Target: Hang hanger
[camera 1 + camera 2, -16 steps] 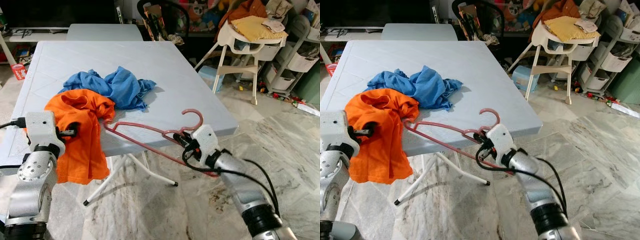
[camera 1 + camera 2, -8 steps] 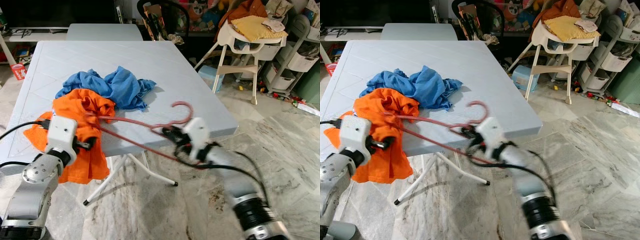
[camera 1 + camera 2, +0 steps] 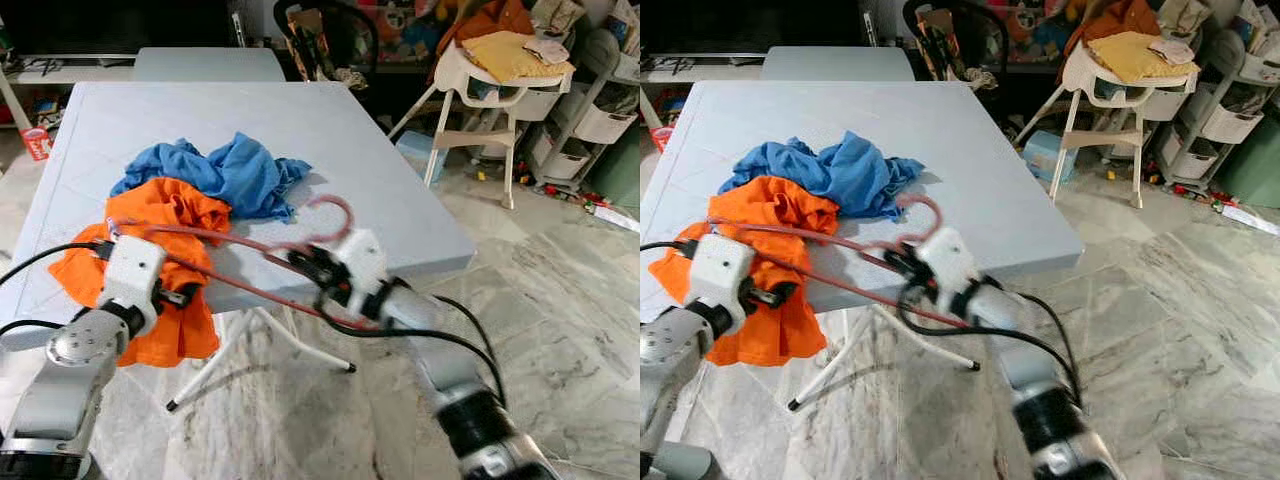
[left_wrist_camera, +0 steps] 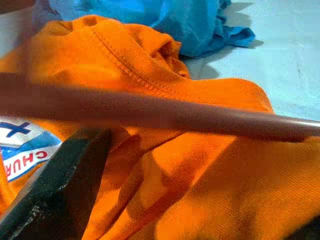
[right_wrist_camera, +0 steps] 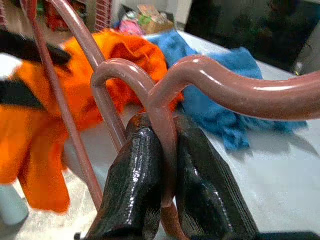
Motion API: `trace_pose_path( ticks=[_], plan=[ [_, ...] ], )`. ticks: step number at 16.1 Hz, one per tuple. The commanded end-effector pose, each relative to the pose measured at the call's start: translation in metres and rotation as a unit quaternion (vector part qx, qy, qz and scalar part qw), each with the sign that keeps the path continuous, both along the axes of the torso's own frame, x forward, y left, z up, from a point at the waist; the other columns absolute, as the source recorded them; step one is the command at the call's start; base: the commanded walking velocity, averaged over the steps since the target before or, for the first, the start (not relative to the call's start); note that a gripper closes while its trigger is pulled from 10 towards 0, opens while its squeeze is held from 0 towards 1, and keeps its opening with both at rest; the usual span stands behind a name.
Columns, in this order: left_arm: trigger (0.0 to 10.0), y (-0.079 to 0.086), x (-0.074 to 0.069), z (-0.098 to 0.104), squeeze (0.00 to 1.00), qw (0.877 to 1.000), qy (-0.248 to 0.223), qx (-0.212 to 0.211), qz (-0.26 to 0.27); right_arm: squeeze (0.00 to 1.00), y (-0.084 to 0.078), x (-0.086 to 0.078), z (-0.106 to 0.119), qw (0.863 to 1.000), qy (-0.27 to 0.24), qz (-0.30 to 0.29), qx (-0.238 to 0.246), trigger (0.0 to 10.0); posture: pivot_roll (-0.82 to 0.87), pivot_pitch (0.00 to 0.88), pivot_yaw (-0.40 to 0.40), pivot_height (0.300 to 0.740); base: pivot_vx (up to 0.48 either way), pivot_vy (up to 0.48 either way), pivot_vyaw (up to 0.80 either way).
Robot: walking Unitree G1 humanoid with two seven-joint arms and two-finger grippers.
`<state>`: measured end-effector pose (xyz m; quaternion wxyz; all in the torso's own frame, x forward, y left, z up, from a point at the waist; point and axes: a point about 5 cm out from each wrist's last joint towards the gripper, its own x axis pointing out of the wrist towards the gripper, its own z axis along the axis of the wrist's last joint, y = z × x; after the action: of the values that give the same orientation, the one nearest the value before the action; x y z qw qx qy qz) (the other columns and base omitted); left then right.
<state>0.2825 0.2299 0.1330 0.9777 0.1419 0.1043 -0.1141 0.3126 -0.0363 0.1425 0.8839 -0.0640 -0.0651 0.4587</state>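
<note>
A pink hanger (image 3: 232,286) is held out over the table's front edge, its hook (image 3: 337,206) upward. My right gripper (image 3: 312,268) is shut on the hanger's neck (image 5: 161,135), just below the hook. The hanger's far end reaches over the orange shirt (image 3: 172,212), which lies on the table's front left corner and hangs off the edge. My left gripper (image 3: 178,296) is at the shirt's hanging part. In the left wrist view its fingers (image 4: 60,185) stand wide apart, with orange cloth (image 4: 200,165) between them and the hanger bar (image 4: 165,114) crossing in front.
A blue cloth (image 3: 232,168) lies bunched behind the orange shirt on the light blue folding table (image 3: 390,160). A white high chair (image 3: 495,75) with clothes on it and storage bins (image 3: 600,120) stand at the back right. Marble floor (image 3: 560,300) lies to the right.
My right gripper has carried the hanger to the left, so its far end now lies over the orange shirt. My left gripper has moved down and to the right.
</note>
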Motion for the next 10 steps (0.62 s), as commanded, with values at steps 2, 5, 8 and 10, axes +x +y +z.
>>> trace_pose_path(
  ticks=[2, 5, 8, 10],
  plan=[
    [10.0, -0.01, 0.003, 0.008, 0.0, 0.999, -0.013, 0.005, -0.03, 0.0, 0.011, -0.001, 0.0, 0.999, -0.016, 0.021, -0.024, 10.0, 0.02, 0.038, -0.084, 0.74, 0.0, 0.0, 0.0],
    [10.0, -0.011, 0.004, 0.008, 0.0, 0.999, -0.013, 0.011, -0.035, 0.0, 0.017, 0.002, 0.0, 0.998, -0.037, 0.006, -0.055, 10.0, 0.02, 0.038, -0.082, 0.74, 0.0, 0.0, 0.0],
    [10.0, -0.008, 0.005, 0.009, 0.0, 0.999, -0.014, 0.022, -0.026, 0.0, 0.012, 0.02, -0.003, 0.989, -0.05, -0.089, -0.106, 10.0, 0.02, 0.037, -0.08, 0.74, 0.0, 0.0, 0.0],
    [10.0, -0.006, 0.006, 0.01, 0.0, 0.999, -0.017, 0.025, -0.02, 0.0, 0.012, 0.023, -0.005, 0.984, -0.056, -0.117, -0.121, 10.0, 0.03, 0.037, -0.08, 0.74, 0.0, 0.0, 0.0]
  ],
)
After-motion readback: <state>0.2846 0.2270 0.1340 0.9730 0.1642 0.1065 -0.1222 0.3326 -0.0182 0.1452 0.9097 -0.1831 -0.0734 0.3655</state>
